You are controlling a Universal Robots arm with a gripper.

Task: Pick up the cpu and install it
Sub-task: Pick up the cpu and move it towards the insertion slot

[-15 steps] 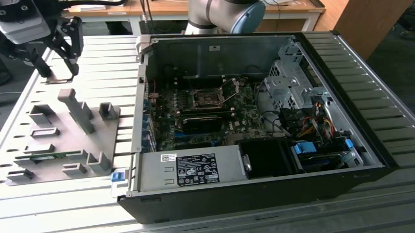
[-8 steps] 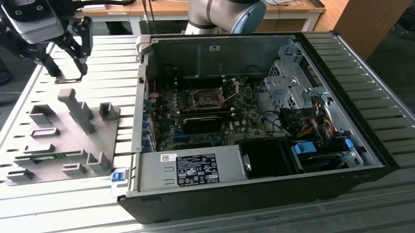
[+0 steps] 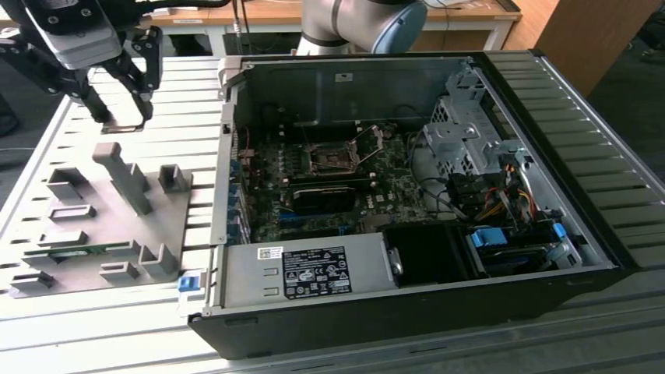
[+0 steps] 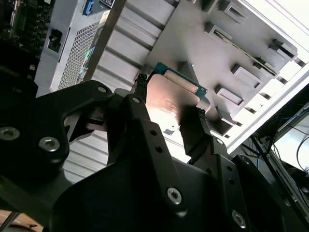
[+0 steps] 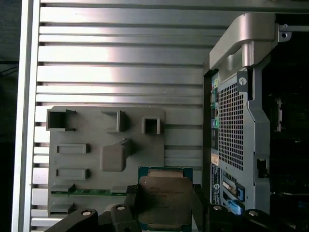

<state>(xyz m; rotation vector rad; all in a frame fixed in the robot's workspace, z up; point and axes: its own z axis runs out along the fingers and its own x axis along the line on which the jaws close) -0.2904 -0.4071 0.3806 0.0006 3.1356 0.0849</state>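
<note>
The cpu (image 5: 164, 200), a flat square chip with a silver top and a thin green rim, is clamped by its opposite edges between the black fingers of my gripper (image 5: 165, 209). In the second wrist view the cpu (image 4: 170, 99) sits between the fingertips (image 4: 140, 84) above the grey fixture plate (image 4: 203, 43). In the exterior view my gripper (image 3: 123, 121) hangs over the far end of the fixture plate (image 3: 124, 226), at the exterior view's left of the open computer case (image 3: 416, 187). The black socket with its metal frame (image 3: 335, 160) lies on the motherboard inside the case.
The fixture plate carries upright grey blocks (image 3: 127, 179) and a long green circuit strip (image 3: 73, 251). The case's wall (image 3: 223, 156) stands between the plate and the motherboard. A drive cage (image 3: 468, 132), cables (image 3: 499, 195) and the power supply (image 3: 311, 273) fill the case. The table is ribbed metal.
</note>
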